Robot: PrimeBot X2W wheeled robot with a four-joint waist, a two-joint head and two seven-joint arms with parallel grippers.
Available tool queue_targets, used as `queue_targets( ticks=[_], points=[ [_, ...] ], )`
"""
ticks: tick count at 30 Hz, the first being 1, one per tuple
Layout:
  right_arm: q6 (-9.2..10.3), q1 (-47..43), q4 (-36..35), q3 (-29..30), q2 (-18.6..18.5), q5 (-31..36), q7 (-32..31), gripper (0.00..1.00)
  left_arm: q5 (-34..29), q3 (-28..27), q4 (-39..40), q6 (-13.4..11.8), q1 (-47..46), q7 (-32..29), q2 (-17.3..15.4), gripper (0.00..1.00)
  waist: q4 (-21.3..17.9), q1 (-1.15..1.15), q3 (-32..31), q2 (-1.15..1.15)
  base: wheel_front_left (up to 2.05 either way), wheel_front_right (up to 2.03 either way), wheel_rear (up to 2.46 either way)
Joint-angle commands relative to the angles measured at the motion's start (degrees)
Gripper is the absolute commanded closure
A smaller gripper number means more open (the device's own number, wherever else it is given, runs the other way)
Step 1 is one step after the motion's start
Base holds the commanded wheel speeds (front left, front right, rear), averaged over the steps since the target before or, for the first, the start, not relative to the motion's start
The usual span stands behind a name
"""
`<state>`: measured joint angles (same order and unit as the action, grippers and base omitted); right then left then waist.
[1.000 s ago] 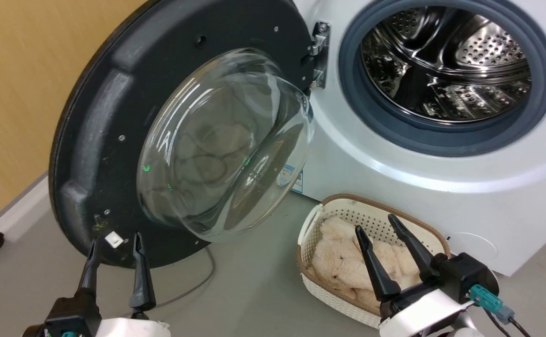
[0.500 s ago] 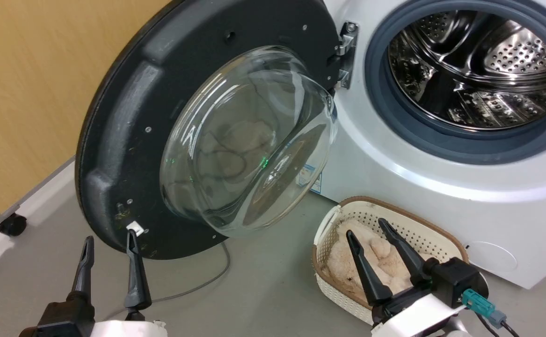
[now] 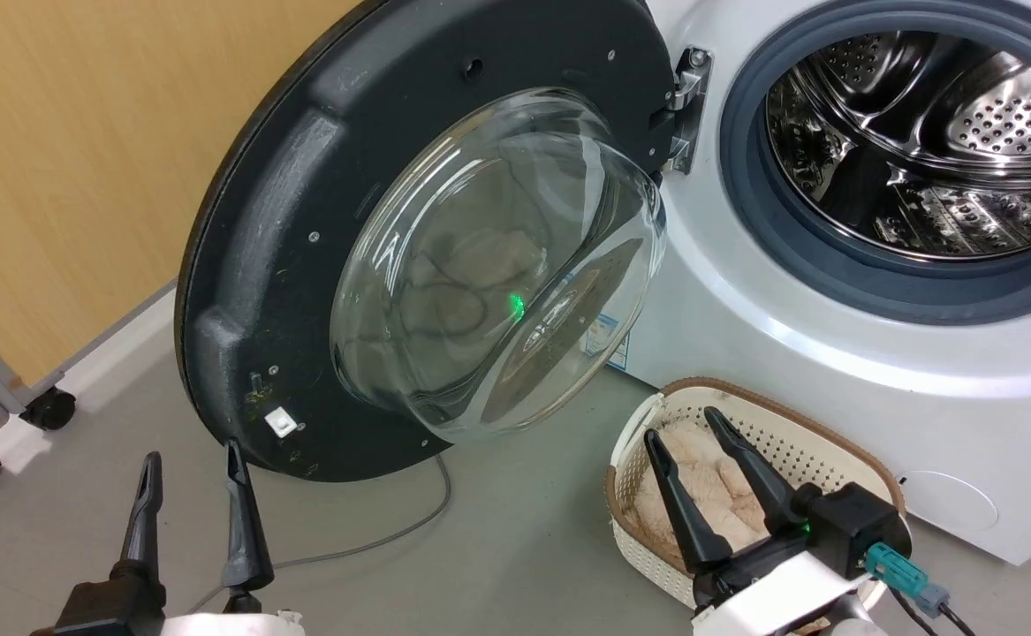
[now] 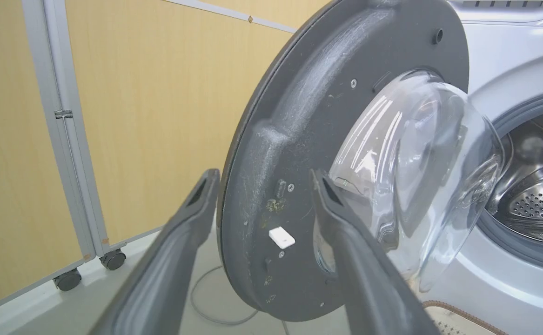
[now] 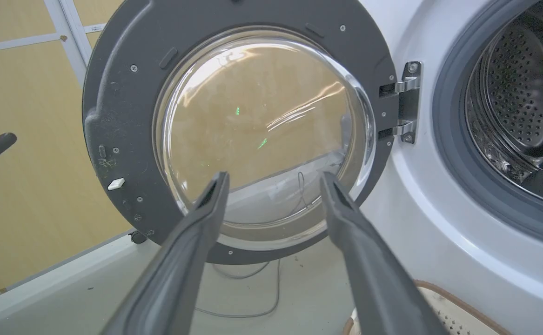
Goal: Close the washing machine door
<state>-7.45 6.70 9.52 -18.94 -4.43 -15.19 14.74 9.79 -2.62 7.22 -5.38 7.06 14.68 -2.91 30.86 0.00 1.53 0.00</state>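
The washing machine door [image 3: 303,238] is a big black disc with a bulging clear glass bowl [image 3: 497,274], and it stands swung wide open on its metal hinge [image 3: 685,106]. The white washing machine [image 3: 833,371] shows its steel drum [image 3: 921,150] inside a grey rubber ring. My left gripper [image 3: 190,461] is open just below the door's lower outer rim, apart from it. In the left wrist view the left gripper [image 4: 264,179] frames that rim [image 4: 234,195] between its fingers. My right gripper [image 3: 683,424] is open over the basket. The right wrist view looks past the right gripper [image 5: 273,179] at the door [image 5: 122,116].
A cream perforated basket [image 3: 833,464] with a beige plush inside sits on the floor before the machine. A grey cable [image 3: 374,539] runs under the door. A yellow panel wall [image 3: 82,150] with a castor frame [image 3: 47,408] stands to the left.
The head camera has shifted, so the whole scene sits further right and lower. The left gripper now lies a little lower relative to the door's rim. Both grippers stay open.
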Motion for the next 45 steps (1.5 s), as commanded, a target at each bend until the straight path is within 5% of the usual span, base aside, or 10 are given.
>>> queue_targets(
  ticks=[1, 5, 6, 8, 18, 29, 33, 38, 45],
  points=[
    [-0.03, 0.46, 0.15, -0.11, -0.27, -0.06, 0.26, 0.0, 0.26, -0.19, 0.18, 0.01, 0.37, 0.32, 0.03, 0.0, -0.02, 0.0, -0.01, 0.0, 0.0, 0.0, 0.0],
    [-0.03, 0.3, 0.15, -0.07, -0.22, 0.05, 0.26, 0.0, 1.42, -0.59, 0.44, 0.19, 0.26, 0.32, 0.03, 0.0, 0.01, 0.0, 0.02, 0.0, 0.0, 0.0, 0.0],
    [-0.03, 0.26, 0.13, -0.06, -0.21, 0.08, 0.26, 0.0, 1.82, -0.75, 0.58, 0.27, 0.28, 0.32, 0.03, 0.07, 0.02, 0.0, 0.04, 0.0, 0.0, 0.0, 0.0],
    [-0.03, 0.18, 0.07, 0.02, -0.2, 0.14, 0.26, 0.0, 2.39, -1.28, 1.05, 0.92, 0.15, 0.32, 0.03, 1.0, 0.07, 0.0, 0.11, 0.0, 0.0, 0.0, 0.0],
    [-0.03, -0.23, -1.33, 1.44, -0.97, 0.26, 0.26, 0.0, 4.48, -10.51, 2.72, 9.32, -7.03, 0.32, -0.77, 1.0, 0.34, 0.0, 3.18, 0.0, 0.0, 0.0, 0.0],
    [-0.03, -1.57, -5.24, 6.16, -1.51, 2.64, 0.26, 0.0, 24.08, -21.3, -17.73, 12.6, -30.14, -4.35, -14.17, 1.0, -0.02, 0.0, 7.11, 0.0, 0.0, 0.0, 0.0],
    [-0.03, -0.9, -5.75, 6.26, -1.61, 3.1, 0.26, 0.0, 34.37, -25.76, -29.17, 12.5, -37.6, -12.35, -16.99, 1.0, -1.52, 0.0, 8.1, 0.0, 0.0, 0.0, 0.0],
    [-0.03, -0.57, -5.86, 6.17, -1.51, 3.24, 0.26, 0.0, 51.82, -32.27, -41.12, 9.87, -44.95, -29.23, -16.42, 1.0, -2.76, 0.0, 8.7, 0.0, 0.0, 0.0, 0.0],
    [-0.03, -0.61, -5.7, 6.14, -1.39, 3.29, 0.26, 0.0, 59.26, -30.98, -44.79, 9.97, -44.54, -45.73, -15.43, 1.0, -3.62, 0.0, 8.86, 0.0, 0.0, 0.0, 0.0]
  ],
)
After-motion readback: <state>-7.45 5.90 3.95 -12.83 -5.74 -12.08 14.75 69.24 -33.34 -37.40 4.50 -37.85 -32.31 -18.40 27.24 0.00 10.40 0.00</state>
